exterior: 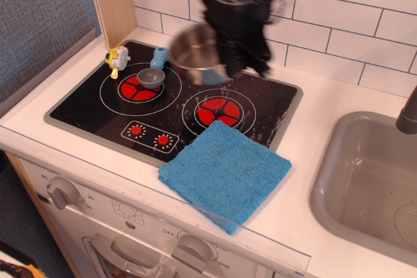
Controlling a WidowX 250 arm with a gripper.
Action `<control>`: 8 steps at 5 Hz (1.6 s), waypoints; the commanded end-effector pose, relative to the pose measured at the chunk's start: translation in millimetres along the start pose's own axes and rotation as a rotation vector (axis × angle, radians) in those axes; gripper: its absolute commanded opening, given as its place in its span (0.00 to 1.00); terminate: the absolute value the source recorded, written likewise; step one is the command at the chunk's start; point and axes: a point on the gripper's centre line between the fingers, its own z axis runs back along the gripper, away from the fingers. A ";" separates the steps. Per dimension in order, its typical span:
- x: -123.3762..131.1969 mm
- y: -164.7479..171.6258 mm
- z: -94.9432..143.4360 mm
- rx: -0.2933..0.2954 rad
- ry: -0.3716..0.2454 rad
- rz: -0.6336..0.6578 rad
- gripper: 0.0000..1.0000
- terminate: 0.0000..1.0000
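Observation:
A shiny steel pot [194, 53] hangs in the air above the back of the black stovetop [273, 105], just over the right red burner [217, 111]. My black gripper [229, 62] is blurred by motion and is shut on the pot's right rim. A small grey scoop with a blue handle [153, 71] rests on the left red burner [137, 87]. A little yellow and white toy [116, 60] sits at the stove's back left corner. A blue knitted cloth [226, 172] lies on the counter in front of the stove, overlapping its front edge.
A grey sink [371, 180] is set into the counter at right, with a dark faucet [408, 112] at the frame edge. White tiles form the back wall; a wooden panel [111, 1] stands at back left. Oven knobs [62, 192] line the front.

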 end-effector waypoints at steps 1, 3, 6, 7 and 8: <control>32.1 -56.5 -6.3 -0.028 -0.016 -0.197 0.00 0.00; 29.2 -62.1 -31.4 -0.053 0.026 -0.219 0.00 0.00; 14.9 -48.3 -38.8 -0.059 0.071 -0.131 1.00 0.00; 10.2 -46.7 -38.1 -0.064 0.072 -0.113 1.00 0.00; 8.8 -44.5 -36.1 -0.067 0.080 -0.113 1.00 0.00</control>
